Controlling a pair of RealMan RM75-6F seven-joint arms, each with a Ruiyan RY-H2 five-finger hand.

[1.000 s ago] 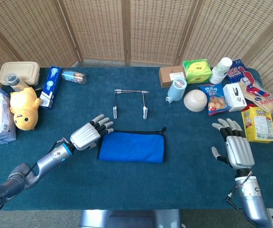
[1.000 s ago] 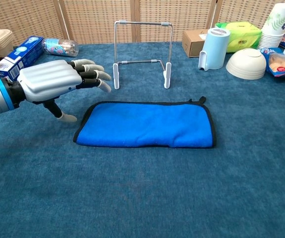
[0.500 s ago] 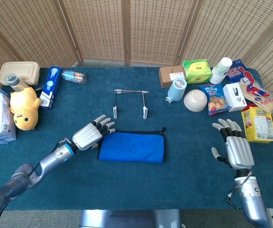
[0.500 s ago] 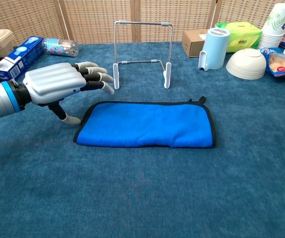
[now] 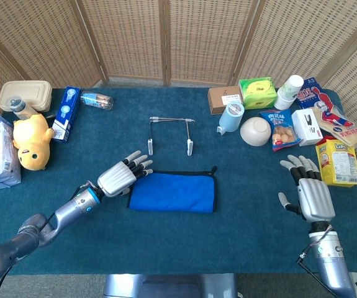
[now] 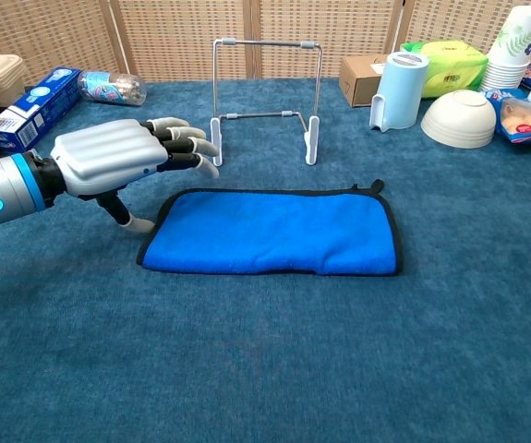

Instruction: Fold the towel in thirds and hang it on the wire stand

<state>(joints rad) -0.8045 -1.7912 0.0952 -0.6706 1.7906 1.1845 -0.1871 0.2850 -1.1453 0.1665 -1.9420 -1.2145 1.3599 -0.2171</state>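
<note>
Silver-shelled hands (image 6: 108, 159), black fingers (blue wrist ring)

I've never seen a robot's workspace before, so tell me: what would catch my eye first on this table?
Probably the bright blue towel, lying folded flat mid-table on the dark cloth. Just at its left end hovers the left hand, metal, with its fingers spread and holding nothing. Behind the towel stands a bare wire stand, and the right hand waits open far to the right.

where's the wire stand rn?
Head view: wire stand stands centre table, just behind the blue towel, left of the light-blue container.
</note>
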